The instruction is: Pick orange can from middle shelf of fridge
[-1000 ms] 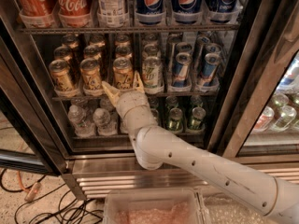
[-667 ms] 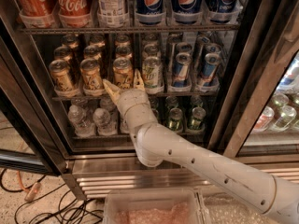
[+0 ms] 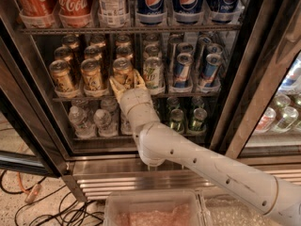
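Fridge [image 3: 263, 79]: dark frame, 3 racks of drinks in view, ribbed steel base [image 3: 117, 179] below.
Middle shelf [image 3: 80, 98]: wire surface with clear trays; small cans stand in rows from front edge to back.
Orange can [image 3: 123, 69]: upright at the front edge of the middle shelf, 3rd row from the left edge.
Claw [image 3: 127, 84]: at that front edge, spread wide, fingers [image 3: 115, 86] on either side of the orange can's lower half; contact cannot be told.
Golden cans [image 3: 91, 74]: 2 rows toward the left edge.
Pale green-white can [image 3: 153, 72]: just beside the orange can's right.
Blue-and-silver cans [image 3: 182, 69]: 2 rows toward the right edge.
Upper surface: cola cans [image 3: 70, 4] left, Pepsi cans [image 3: 188, 1] right.
Lower surface: water bottles [image 3: 89, 119] left, green cans [image 3: 186, 119] right.
Clear bin [image 3: 113, 206]: on the floor, pinkish contents.
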`<state>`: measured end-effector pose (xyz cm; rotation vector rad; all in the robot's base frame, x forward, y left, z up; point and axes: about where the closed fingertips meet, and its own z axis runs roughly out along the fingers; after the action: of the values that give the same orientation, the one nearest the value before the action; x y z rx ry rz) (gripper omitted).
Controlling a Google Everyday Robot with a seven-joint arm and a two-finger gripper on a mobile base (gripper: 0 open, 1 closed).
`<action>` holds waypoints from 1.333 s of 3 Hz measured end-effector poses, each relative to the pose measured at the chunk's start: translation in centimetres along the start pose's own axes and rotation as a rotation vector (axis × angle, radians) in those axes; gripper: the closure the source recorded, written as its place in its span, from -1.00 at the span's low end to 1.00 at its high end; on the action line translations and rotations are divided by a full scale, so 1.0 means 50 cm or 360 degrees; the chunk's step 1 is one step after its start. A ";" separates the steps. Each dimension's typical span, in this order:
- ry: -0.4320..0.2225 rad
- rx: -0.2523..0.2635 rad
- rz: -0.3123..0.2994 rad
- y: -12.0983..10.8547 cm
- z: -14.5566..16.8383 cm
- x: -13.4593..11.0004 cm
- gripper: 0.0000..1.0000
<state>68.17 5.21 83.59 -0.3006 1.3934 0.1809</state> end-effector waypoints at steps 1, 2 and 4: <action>-0.0003 0.0013 -0.0001 -0.009 0.010 0.002 -0.24; -0.0002 0.0019 0.0002 -0.014 0.020 0.007 0.12; -0.0014 0.0014 0.0004 -0.010 0.022 0.006 0.99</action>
<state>69.40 5.07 83.51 -0.2902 1.3853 0.1779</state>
